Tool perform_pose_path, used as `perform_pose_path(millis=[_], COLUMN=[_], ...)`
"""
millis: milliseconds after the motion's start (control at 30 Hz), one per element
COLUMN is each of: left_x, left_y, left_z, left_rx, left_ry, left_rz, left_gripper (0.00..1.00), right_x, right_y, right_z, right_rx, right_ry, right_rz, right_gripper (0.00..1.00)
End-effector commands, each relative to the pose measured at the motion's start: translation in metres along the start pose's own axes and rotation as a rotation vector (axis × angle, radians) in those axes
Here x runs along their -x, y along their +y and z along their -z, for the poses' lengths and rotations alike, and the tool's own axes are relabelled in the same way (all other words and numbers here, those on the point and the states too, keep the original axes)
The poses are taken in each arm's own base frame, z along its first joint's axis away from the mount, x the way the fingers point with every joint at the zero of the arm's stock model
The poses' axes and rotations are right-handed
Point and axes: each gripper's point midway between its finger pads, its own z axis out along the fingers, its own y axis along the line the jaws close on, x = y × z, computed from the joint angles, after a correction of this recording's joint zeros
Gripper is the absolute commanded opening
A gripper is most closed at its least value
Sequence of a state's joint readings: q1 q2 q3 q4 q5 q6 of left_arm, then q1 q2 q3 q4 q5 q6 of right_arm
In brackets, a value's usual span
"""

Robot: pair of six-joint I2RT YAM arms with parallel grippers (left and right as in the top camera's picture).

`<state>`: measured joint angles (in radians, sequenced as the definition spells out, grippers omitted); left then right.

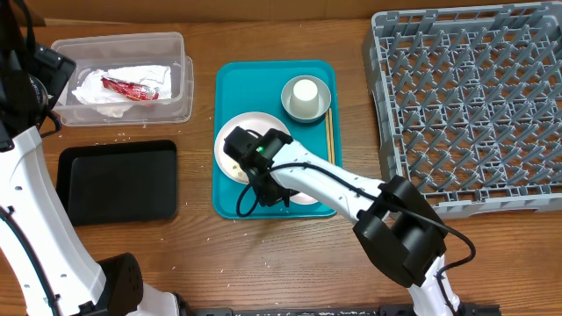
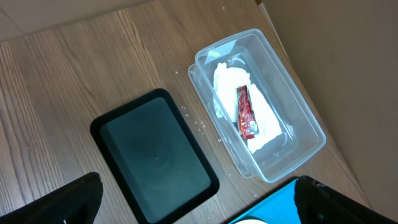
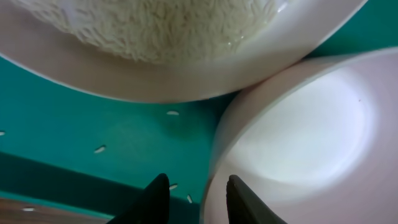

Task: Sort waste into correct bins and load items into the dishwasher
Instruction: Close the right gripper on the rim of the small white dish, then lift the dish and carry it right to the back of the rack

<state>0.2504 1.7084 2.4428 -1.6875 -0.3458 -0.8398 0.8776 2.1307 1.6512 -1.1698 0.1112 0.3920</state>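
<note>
My right gripper [image 3: 198,198] is low over the teal tray [image 3: 74,124] and slightly open. One finger is outside and one inside the rim of the smaller pinkish-white plate [image 3: 298,124]. The large white plate [image 3: 155,74], next to it, holds rice [image 3: 155,25], and loose grains [image 3: 99,149] lie on the tray. Overhead, the right gripper [image 1: 277,191] hides most of the smaller plate [image 1: 309,198]. The crumpled napkin [image 2: 227,84] and the red wrapper [image 2: 245,112] lie in the clear tub [image 2: 298,118]. My left gripper [image 2: 199,214] is open and empty, high above the black tray [image 2: 155,162].
The white cup [image 1: 304,93] sits in the metal bowl [image 1: 288,105] at the back of the teal tray [image 1: 230,96], with the chopsticks [image 1: 329,136] along its right side. The grey dish rack [image 1: 474,105] fills the right. A few rice grains [image 1: 114,136] lie on the table by the black tray [image 1: 118,180].
</note>
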Motion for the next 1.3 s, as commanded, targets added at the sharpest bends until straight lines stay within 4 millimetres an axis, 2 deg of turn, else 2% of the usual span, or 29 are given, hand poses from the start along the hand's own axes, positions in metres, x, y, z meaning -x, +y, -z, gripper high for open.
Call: perform_pose_path(millis=[0, 100, 300, 433, 567, 700, 767, 867, 1000, 1067, 1133, 1267], left_x=[0.003, 0.003, 0.003, 0.003, 0.003, 0.003, 0.003, 0.003, 0.003, 0.003, 0.003, 0.003], left_y=[0.003, 0.003, 0.003, 0.003, 0.003, 0.003, 0.003, 0.003, 0.003, 0.003, 0.003, 0.003], left_z=[-0.002, -0.002, -0.002, -0.002, -0.002, -0.002, -0.002, -0.002, -0.002, -0.002, -0.002, -0.002], left_rx=[0.020, 0.020, 0.020, 0.020, 0.020, 0.020, 0.020, 0.020, 0.020, 0.020, 0.020, 0.020], left_ry=[-0.012, -0.012, -0.012, -0.012, -0.012, -0.012, -0.012, -0.012, -0.012, -0.012, -0.012, -0.012], left_rz=[0.022, 0.022, 0.022, 0.022, 0.022, 0.022, 0.022, 0.022, 0.022, 0.022, 0.022, 0.022], left_gripper=[1.00, 1.00, 1.00, 1.00, 1.00, 1.00, 1.00, 1.00, 1.00, 1.00, 1.00, 1.00], right_x=[-0.003, -0.004, 0.000, 0.005, 0.013, 0.029, 0.039, 0.055, 0.074, 0.083, 0.086, 0.083], right_y=[-0.002, -0.003, -0.001, 0.000, 0.000, -0.003, -0.013, -0.048, -0.117, -0.147, -0.184, -0.258], right_z=[-0.003, -0.001, 0.004, 0.016, 0.044, 0.087, 0.111, 0.155, 0.211, 0.229, 0.240, 0.239], right_rx=[-0.005, -0.006, 0.000, 0.005, 0.013, 0.038, 0.039, 0.009, 0.026, 0.079, 0.141, 0.285], right_ry=[0.010, 0.013, 0.003, -0.008, -0.023, -0.080, -0.121, -0.204, -0.324, -0.378, -0.407, -0.415], right_rz=[-0.006, -0.007, -0.033, -0.035, -0.039, -0.055, -0.076, -0.145, -0.274, -0.317, -0.378, -0.497], right_gripper=[0.33, 0.32, 0.14, 0.04, 0.04, 0.04, 0.04, 0.04, 0.04, 0.04, 0.04, 0.04])
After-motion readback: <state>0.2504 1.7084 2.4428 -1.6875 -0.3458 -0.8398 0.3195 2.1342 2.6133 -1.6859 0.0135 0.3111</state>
